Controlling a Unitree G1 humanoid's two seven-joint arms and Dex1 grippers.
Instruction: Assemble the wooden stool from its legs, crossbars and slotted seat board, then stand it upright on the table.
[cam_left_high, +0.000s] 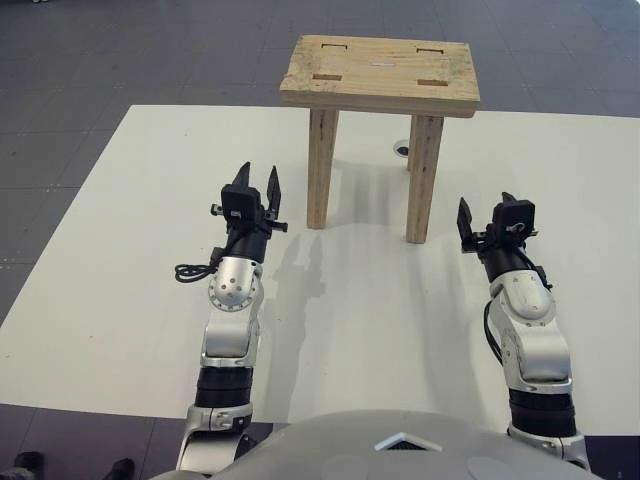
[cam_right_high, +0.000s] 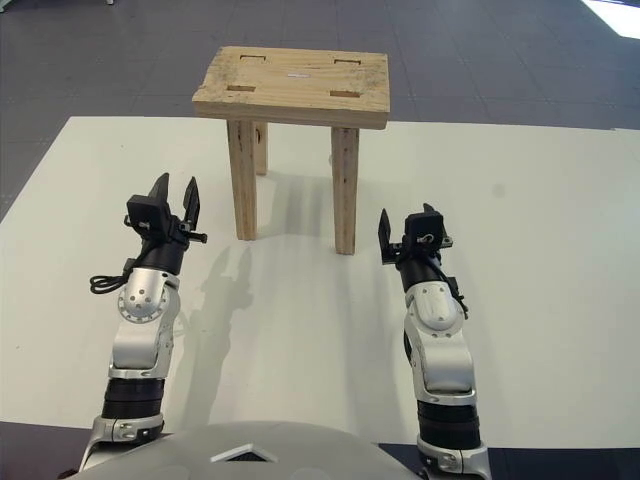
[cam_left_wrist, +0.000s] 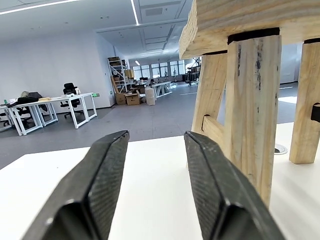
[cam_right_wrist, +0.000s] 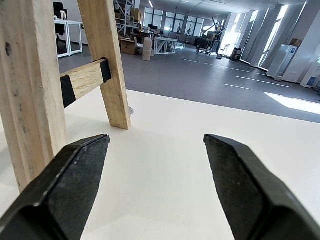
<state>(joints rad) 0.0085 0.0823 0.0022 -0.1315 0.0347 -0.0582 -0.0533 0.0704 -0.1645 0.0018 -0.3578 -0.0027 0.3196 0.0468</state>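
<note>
Standing stool (cam_left_high: 380, 75) largely hides far legs (cam_right_high: 260, 148); left gripper (cam_left_high: 258, 180), right gripper (cam_left_high: 485, 207) spread.

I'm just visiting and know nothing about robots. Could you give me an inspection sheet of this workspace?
Surface: white table, flat.
Job's things: wooden stool assembled, standing upright on its legs; crossbar seated between legs.
Clutter: small round fitting in the tabletop behind the stool.
Grippers: left gripper and right gripper, fingers open, holding nothing, either side of the stool's near legs.
Cables: black cable loop beside left wrist.
Surroundings: dark floor; office desks beyond.
</note>
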